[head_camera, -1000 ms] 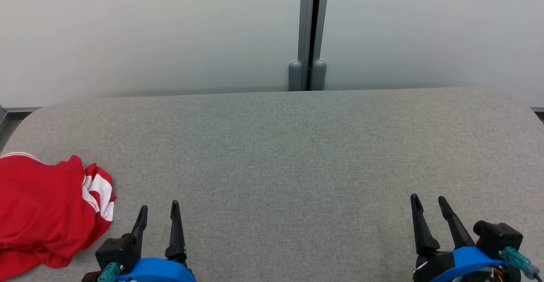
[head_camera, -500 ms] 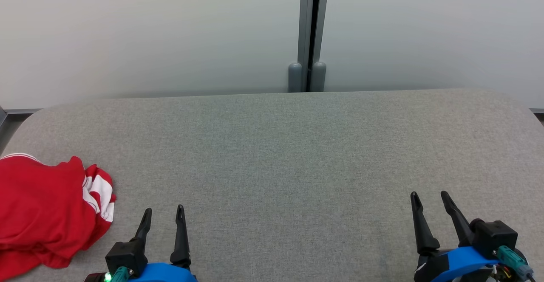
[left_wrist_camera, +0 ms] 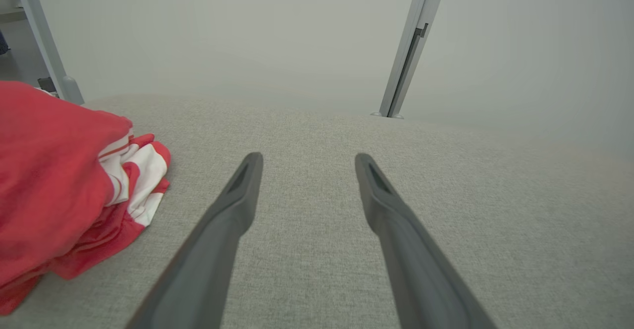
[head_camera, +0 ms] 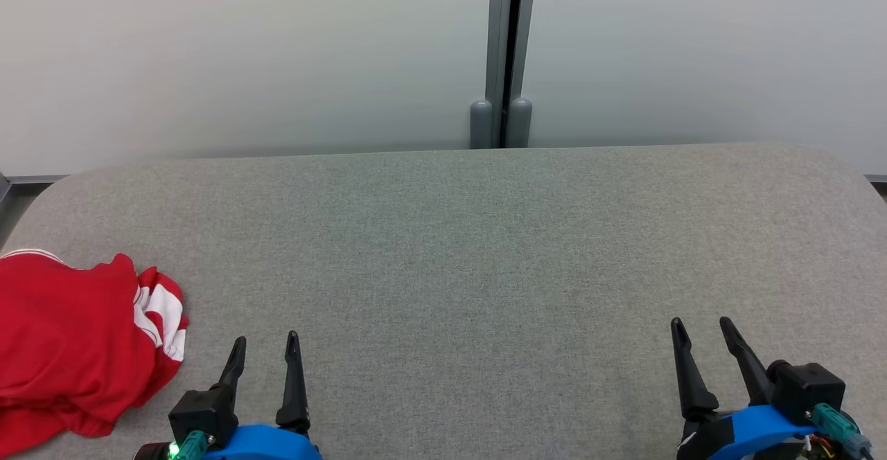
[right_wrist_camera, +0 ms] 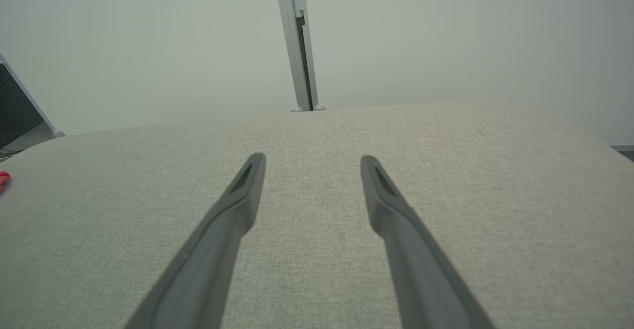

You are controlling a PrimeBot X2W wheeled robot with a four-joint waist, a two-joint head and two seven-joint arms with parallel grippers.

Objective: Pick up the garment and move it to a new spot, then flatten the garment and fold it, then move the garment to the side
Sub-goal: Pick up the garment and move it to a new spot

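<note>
Two grippers sit at the bottom of the head view: the left gripper [head_camera: 265,339] and the right gripper [head_camera: 700,321], both with jaws spread and empty. One red garment [head_camera: 76,349] lies crumpled at the lower left of the tabletop [head_camera: 450,238], just left of the left gripper, the nearer arm. The heap shows no clear long axis. One grey post [head_camera: 509,51] stands beyond.
</note>
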